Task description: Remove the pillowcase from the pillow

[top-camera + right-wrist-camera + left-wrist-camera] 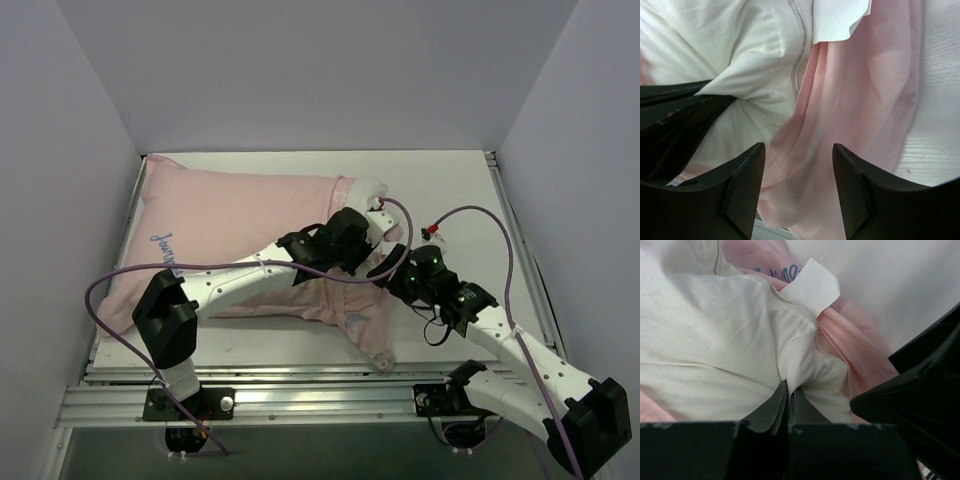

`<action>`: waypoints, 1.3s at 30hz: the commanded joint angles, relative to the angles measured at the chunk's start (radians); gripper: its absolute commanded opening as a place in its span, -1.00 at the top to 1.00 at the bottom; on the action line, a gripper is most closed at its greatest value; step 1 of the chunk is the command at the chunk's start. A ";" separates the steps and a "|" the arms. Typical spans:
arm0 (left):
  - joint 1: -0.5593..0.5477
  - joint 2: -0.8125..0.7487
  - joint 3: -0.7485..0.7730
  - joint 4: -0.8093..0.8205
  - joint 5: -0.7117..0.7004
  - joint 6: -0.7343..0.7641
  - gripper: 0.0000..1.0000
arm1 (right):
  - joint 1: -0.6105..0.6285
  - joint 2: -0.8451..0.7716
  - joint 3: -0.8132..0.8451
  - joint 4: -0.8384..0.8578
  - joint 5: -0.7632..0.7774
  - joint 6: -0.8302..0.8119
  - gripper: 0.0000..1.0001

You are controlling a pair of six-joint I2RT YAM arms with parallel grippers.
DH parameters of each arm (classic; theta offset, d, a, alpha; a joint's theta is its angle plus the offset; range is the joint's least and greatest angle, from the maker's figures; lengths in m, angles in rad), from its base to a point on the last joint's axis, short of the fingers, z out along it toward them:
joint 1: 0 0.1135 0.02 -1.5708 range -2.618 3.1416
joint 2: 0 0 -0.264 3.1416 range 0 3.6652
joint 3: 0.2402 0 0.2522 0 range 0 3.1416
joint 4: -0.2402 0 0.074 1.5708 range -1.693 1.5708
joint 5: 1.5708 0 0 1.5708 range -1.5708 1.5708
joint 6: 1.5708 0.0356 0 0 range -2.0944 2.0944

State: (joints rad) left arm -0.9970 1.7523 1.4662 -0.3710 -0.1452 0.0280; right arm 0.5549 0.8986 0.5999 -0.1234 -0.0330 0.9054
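Observation:
The pale pink pillowcase (230,215) covers most of the pillow across the left and middle of the table. The white pillow (372,190) pokes out at its right end. My left gripper (365,240) is shut on a fold of the white pillow (730,355), its fingers (775,407) pinched together on the fabric. My right gripper (392,272) is open, its fingers (747,175) either side of a loose pink fold of the pillowcase (850,100). A white label (812,287) sticks out of the pillow's seam.
The white table (460,200) is walled in by pale panels at the back and both sides. A loose flap of pillowcase (370,335) hangs toward the front rail. A purple cable (480,215) loops above the right arm.

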 commanded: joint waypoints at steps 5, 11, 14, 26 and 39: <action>0.008 -0.053 -0.004 0.030 -0.010 -0.056 0.95 | -0.004 0.112 0.037 0.094 0.010 0.039 -0.05; 0.021 -0.079 -0.007 0.050 -0.071 -0.056 0.95 | -0.012 0.145 -0.072 0.128 0.013 0.053 0.74; 0.061 -0.071 0.060 0.015 -0.172 -0.089 0.95 | -0.012 0.093 -0.115 0.079 -0.002 0.066 1.00; 0.192 -0.059 0.290 -0.032 -0.332 -0.244 0.95 | -0.088 -0.116 -0.180 -0.085 0.015 0.066 1.00; 0.245 0.035 0.436 0.038 -0.527 -0.381 0.95 | -0.108 -0.147 -0.037 -0.202 -0.057 -0.051 1.00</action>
State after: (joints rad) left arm -0.8570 1.7988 1.7840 -0.5602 -0.3550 -0.3336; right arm 0.4576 0.7780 0.5407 -0.0368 -0.0982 0.9569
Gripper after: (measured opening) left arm 0.043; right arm 0.007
